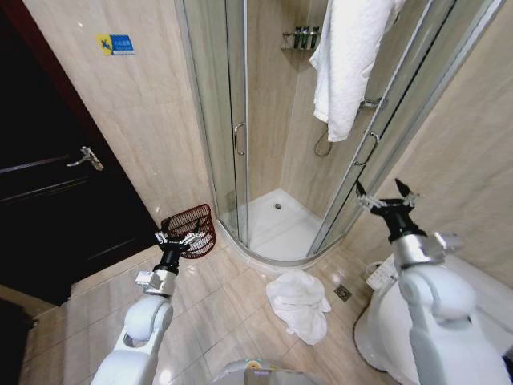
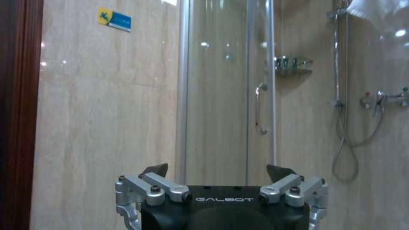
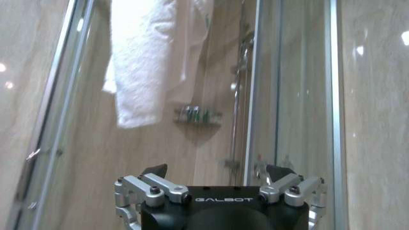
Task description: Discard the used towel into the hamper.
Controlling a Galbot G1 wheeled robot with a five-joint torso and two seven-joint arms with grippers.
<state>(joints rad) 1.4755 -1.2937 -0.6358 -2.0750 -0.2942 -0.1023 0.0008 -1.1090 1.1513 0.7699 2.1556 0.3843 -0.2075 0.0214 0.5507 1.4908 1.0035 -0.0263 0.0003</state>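
lying crumpled on the floor tiles nearest the robot, the used towel [image 1: 299, 302] waits ungrasped (task looks barely begun). both arms are raised, likely a ready pose: left pincer [image 1: 178, 237] spread, empty, just before the hamper [image 1: 195, 230], which stands upright against the wall; right pincer [image 1: 385, 198] spread near the shower door [image 1: 365, 152]. farther back a hanging towel [image 1: 346, 60]. nothing blocks the towel.

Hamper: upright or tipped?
Upright. The hamper stands on the floor tiles by the shower, its open mouth facing up.
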